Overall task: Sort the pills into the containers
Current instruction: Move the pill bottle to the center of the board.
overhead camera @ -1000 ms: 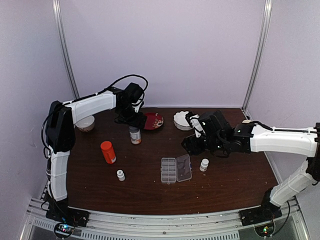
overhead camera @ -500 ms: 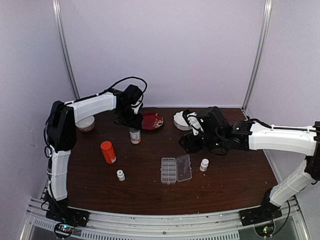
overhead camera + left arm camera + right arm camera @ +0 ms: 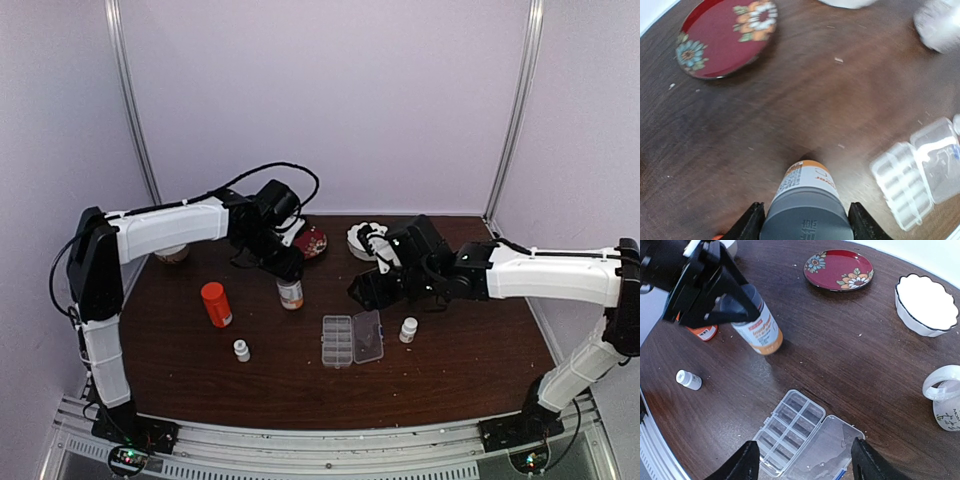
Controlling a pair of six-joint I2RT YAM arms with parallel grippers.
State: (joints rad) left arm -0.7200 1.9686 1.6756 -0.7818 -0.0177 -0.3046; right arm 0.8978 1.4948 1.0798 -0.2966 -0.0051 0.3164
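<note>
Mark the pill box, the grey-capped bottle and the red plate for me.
pill box (image 3: 790, 432), right wrist view, on its divided tray.
grey-capped bottle (image 3: 805, 220), left wrist view, on its cap.
red plate (image 3: 836, 267), right wrist view, on its bare middle.

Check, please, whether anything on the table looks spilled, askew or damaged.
Nothing looks damaged or knocked over. A few pale specks lie loose on the dark table, some near the red plate; they are too small to identify.

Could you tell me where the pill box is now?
In the top view the pill box lies open mid-table, with a small white bottle just to its right.
</note>
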